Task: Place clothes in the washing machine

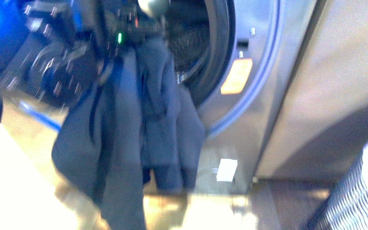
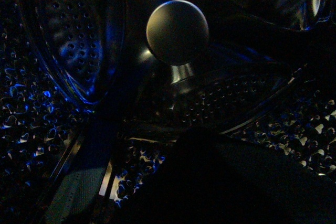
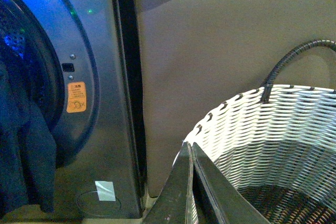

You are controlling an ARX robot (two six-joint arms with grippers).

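Clothes (image 1: 124, 134): hanging beneath my left gripper (image 1: 141, 19) across the washing machine (image 1: 254, 96) rim, mid-loading; I cannot tell its grip. Right gripper (image 3: 189, 149): closed, empty, idle over basket (image 3: 273, 129).

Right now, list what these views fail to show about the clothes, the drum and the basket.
- Left gripper: front view, motion blur and the hanging clothes hide it; left wrist view shows only a dim finger.
- Cloth inside the drum: left wrist view, too dark to tell how much.
- Basket floor: right wrist view, cut off by the picture edge and the right gripper.
- Yellow sticker text: too small in both views.
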